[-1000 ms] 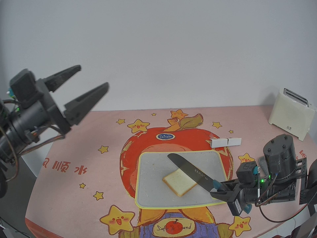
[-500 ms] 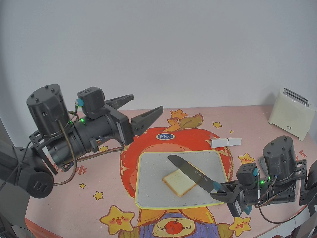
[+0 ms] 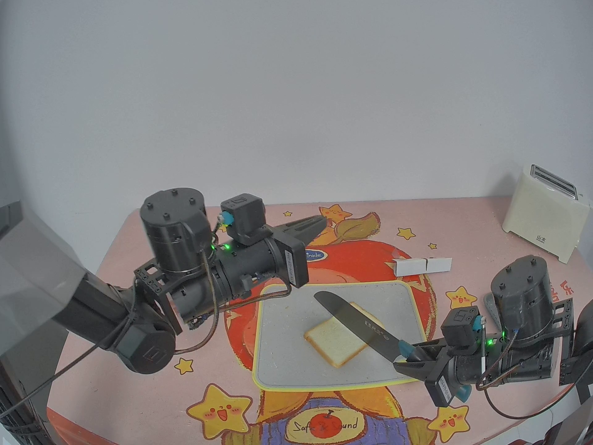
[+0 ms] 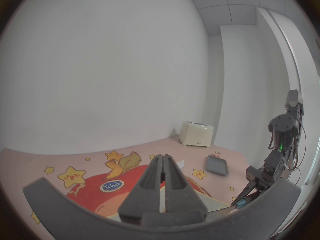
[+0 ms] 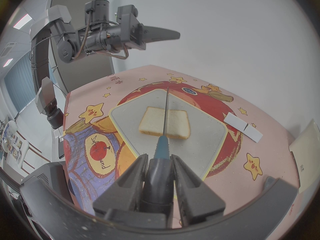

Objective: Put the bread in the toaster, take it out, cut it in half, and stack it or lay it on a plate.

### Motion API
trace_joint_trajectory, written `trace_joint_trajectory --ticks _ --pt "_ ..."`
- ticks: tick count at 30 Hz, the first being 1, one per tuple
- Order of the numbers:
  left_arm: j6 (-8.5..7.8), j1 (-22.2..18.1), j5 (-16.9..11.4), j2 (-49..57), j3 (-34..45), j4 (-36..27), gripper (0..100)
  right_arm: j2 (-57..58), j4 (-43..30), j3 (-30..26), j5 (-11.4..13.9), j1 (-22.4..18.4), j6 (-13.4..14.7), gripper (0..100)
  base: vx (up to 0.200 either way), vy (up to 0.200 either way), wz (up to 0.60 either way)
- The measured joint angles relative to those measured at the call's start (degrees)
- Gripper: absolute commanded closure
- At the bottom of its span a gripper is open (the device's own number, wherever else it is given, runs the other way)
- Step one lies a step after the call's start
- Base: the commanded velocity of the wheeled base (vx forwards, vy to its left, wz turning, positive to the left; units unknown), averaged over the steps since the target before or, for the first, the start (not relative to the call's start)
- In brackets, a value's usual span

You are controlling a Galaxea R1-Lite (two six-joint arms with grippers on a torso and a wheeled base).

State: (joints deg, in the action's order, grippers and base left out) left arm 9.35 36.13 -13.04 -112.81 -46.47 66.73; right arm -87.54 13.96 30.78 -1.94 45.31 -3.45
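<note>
**Spotter:** What's on your left?

**Operator:** My left gripper (image 3: 314,224) is pinched closed on nothing. I see it up above the table (image 3: 154,279), near the far-left corner of the cutting board (image 3: 281,347).

**Spotter:** And the bread?

**Operator:** The bread (image 3: 333,341) lies flat mid-board. My knife (image 3: 352,317) crosses over it, and I can't tell whether they touch. My right gripper (image 3: 415,361) is clamped on the handle, past the board's right edge. The toaster (image 3: 546,211) stands at the far right.
</note>
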Motion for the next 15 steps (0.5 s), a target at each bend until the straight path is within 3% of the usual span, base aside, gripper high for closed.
trace_joint_trajectory --ticks 5,15 --pt "0.06 0.68 -2.19 -3.04 0.37 3.96 100 -0.06 0.0 -0.07 0.0 0.0 -0.02 100 0.0 0.0 0.0" --pt "0.52 1.6 -4.72 -5.02 4.35 4.64 100 -0.27 -0.06 -0.11 0.0 0.0 -0.05 100 0.0 0.0 0.0"
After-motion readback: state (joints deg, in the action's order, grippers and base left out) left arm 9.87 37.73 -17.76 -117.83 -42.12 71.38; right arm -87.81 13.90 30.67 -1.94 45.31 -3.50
